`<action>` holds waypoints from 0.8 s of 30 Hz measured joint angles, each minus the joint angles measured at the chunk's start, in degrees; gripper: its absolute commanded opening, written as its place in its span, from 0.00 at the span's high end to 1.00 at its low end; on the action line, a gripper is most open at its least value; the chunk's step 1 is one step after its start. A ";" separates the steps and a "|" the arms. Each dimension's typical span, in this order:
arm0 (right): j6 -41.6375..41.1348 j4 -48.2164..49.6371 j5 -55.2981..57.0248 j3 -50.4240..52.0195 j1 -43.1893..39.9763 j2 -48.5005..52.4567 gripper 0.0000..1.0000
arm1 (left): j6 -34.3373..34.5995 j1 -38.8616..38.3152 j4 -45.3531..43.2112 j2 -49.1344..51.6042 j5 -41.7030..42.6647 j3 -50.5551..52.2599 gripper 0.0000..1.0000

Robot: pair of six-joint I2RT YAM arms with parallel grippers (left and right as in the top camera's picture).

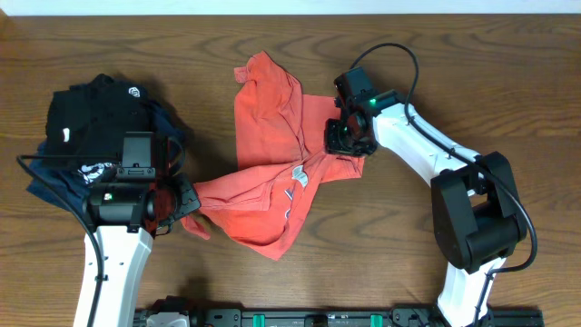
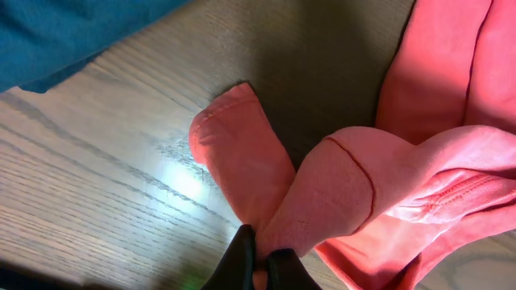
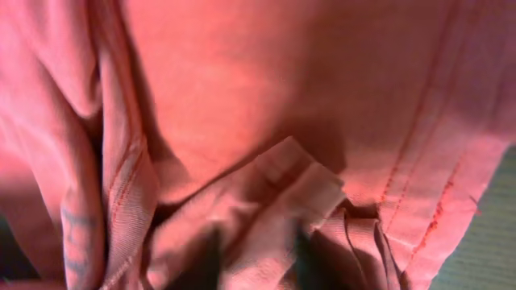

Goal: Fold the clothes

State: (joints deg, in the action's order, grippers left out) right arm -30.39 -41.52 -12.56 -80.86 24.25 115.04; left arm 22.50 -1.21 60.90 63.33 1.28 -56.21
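Note:
The coral-red T-shirt (image 1: 268, 182) lies crumpled in the middle of the table, with part of its pale lettering showing. My left gripper (image 1: 186, 207) is at the shirt's left end. In the left wrist view its fingers (image 2: 260, 262) are shut on a pinch of the coral fabric (image 2: 322, 185), well above the wood. My right gripper (image 1: 349, 141) is down on the shirt's right edge. In the right wrist view its two fingers (image 3: 258, 258) are blurred and apart, with a fold of the shirt (image 3: 266, 105) between them.
A black folded garment with white logos (image 1: 95, 113) lies on a navy-blue garment (image 1: 45, 182) at the left, close behind my left arm. The blue cloth also shows in the left wrist view (image 2: 72, 32). Bare wooden table (image 1: 472, 73) surrounds the shirt.

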 measured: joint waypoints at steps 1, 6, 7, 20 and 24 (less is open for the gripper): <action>-0.46 0.04 0.26 0.00 0.00 0.00 0.99 | 0.00 0.00 0.00 0.00 0.02 0.00 0.94; -1.22 -0.94 1.22 0.00 0.00 0.00 0.99 | 0.00 0.00 0.00 0.00 0.00 0.00 0.94; -1.27 -1.20 1.73 0.00 0.00 0.00 0.99 | 0.00 0.00 0.00 0.00 0.00 0.00 0.94; 5.05 -14.21 16.11 -8.41 -18.73 -6.23 0.99 | -1.75 0.00 -14.80 0.00 0.04 0.04 0.94; 10.19 -15.39 16.28 -17.35 -32.44 -12.33 1.00 | -0.98 0.00 -28.09 0.04 1.42 0.09 0.94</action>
State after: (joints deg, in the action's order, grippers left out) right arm -20.21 -56.90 3.73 -98.21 -8.19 102.72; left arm 21.52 -1.21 32.82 63.37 2.70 -56.12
